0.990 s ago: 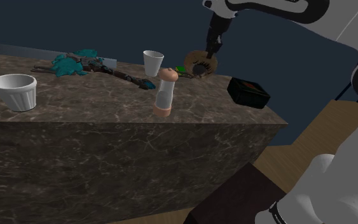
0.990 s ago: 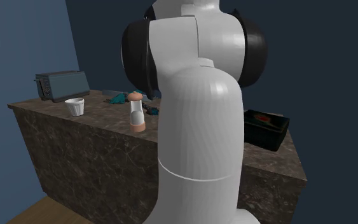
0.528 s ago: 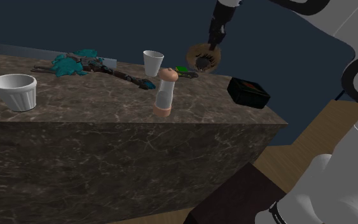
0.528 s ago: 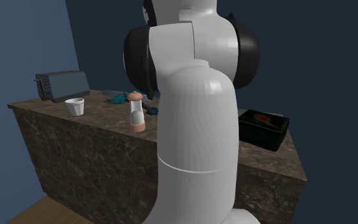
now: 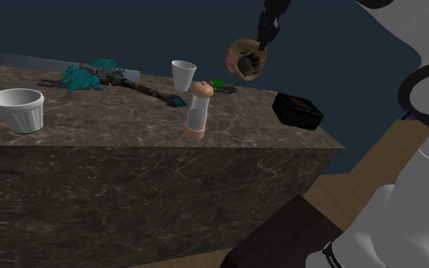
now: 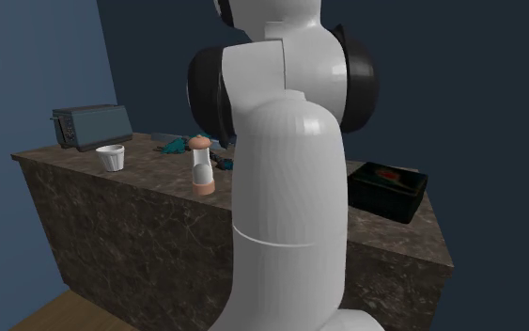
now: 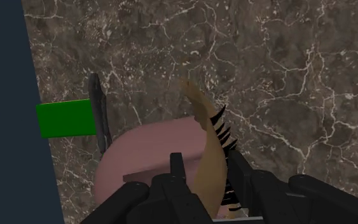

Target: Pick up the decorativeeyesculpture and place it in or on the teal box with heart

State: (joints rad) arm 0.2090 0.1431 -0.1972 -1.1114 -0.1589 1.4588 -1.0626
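The black hand (image 5: 259, 50) is clamped on one tan, black-lashed eye sculpture (image 5: 239, 61). Below it sit one dark box (image 5: 297, 110) and two white cups: a ribbed cup (image 5: 16, 108) and a plain cup (image 5: 183, 74).

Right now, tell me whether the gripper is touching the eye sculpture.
Touching. In the wrist view the gripper clasps the eye sculpture by its tan rim; in the shoulder view it hangs above the counter.

Arm (image 5: 427, 145): extended up, toward the shoulder view's left.
Gripper (image 5: 258, 47): held high, pointed downward.
Fingers (image 7: 176, 167): closed in, eye sculpture (image 5: 241, 56) clasped between them.
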